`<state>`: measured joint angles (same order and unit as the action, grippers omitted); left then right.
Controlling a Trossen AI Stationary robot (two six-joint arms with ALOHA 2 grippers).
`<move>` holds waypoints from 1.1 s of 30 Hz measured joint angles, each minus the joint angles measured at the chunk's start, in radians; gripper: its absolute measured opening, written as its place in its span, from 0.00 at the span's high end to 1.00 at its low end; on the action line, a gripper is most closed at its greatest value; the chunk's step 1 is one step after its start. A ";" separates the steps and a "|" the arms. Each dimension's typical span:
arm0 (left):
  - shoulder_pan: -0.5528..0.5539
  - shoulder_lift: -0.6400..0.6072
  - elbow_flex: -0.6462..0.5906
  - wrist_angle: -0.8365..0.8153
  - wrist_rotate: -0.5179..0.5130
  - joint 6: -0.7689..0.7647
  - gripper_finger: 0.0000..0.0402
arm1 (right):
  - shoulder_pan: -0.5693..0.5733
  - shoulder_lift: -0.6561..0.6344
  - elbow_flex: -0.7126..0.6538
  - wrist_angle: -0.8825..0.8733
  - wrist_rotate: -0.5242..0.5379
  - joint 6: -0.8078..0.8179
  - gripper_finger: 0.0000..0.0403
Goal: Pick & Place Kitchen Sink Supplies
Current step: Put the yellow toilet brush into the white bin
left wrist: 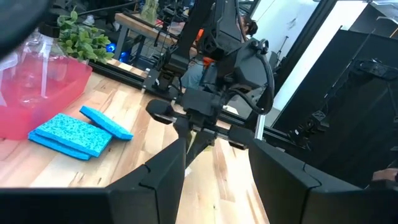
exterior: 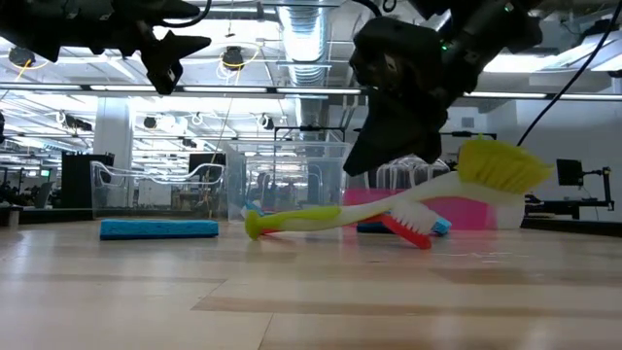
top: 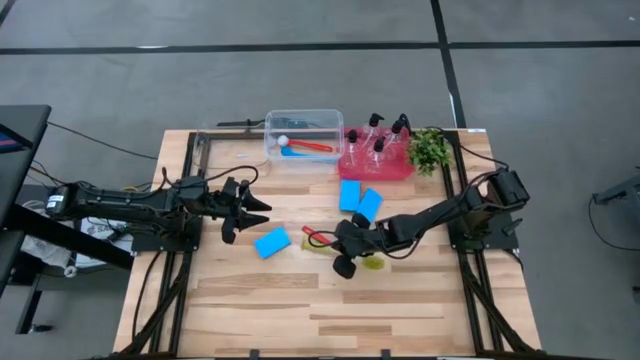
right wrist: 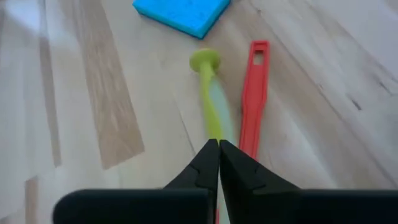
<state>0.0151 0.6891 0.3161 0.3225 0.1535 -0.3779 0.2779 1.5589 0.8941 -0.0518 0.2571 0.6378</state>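
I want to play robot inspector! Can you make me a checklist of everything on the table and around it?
Surface: wooden table.
Job's things: bottles in red tray; blue sponges, another sponge; yellow-green brush, red brush.
Clutter: clear tub holding a brush; green plant.
Grippers: right gripper shut, empty, above the yellow-green brush; left gripper open, empty.
Cables: black ones left of the table.
Surroundings: grey floor.

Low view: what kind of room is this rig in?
Probably a lab or industrial workshop, not a home kitchen: exposed ceiling ducting and strip lights overhead, a wooden worktable on a bare grey floor, more equipment benches behind.
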 joint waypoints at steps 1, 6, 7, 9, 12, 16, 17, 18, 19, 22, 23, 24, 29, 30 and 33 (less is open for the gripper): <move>0.000 0.000 0.000 0.000 0.000 0.000 0.55 | 0.000 0.000 0.003 -0.004 -0.007 -0.010 0.98; 0.000 0.000 0.000 0.000 0.000 0.000 0.55 | 0.002 0.000 0.008 -0.012 -0.120 -0.020 0.97; 0.000 0.000 0.000 0.000 0.000 0.000 0.55 | 0.005 0.000 0.008 -0.024 -0.132 -0.018 0.96; 0.000 0.000 0.000 0.000 0.000 0.000 0.55 | 0.014 0.000 0.008 -0.055 -0.134 -0.011 0.93; 0.000 0.000 0.000 0.000 0.000 0.006 0.55 | 0.024 0.000 0.008 -0.076 -0.129 -0.010 0.87; 0.000 0.000 0.000 0.000 -0.018 0.007 0.55 | 0.020 0.000 0.008 -0.080 -0.129 -0.012 0.79; 0.000 0.000 0.000 0.000 -0.020 0.007 0.55 | 0.016 -0.001 0.008 -0.081 -0.129 -0.020 0.77; 0.000 0.000 0.000 0.000 -0.021 0.007 0.55 | 0.014 -0.005 0.008 -0.088 -0.129 -0.035 0.76; 0.000 0.000 0.000 0.000 -0.021 0.007 0.55 | 0.011 -0.011 0.009 -0.106 -0.130 -0.054 0.74; 0.000 0.000 0.000 0.000 -0.021 0.007 0.55 | -0.013 -0.036 0.055 -0.276 -0.161 -0.085 0.69; 0.000 0.000 0.000 0.000 -0.021 0.007 0.55 | -0.021 -0.044 0.076 -0.338 -0.164 -0.089 0.67; 0.000 0.000 0.000 0.000 -0.021 0.007 0.55 | -0.029 -0.051 0.097 -0.399 -0.163 -0.093 0.66; 0.000 0.000 0.000 0.000 -0.024 0.007 0.55 | -0.042 -0.072 0.168 -0.502 -0.155 -0.131 0.58; 0.000 0.000 0.000 0.000 -0.024 0.007 0.55 | -0.041 -0.074 0.175 -0.502 -0.160 -0.143 0.57; 0.000 0.000 0.000 0.000 -0.025 0.007 0.55 | -0.030 -0.075 0.183 -0.503 -0.191 -0.150 0.53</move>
<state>0.0148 0.6891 0.3161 0.3229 0.1285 -0.3710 0.2478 1.4837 1.0767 -0.5543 0.0664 0.4873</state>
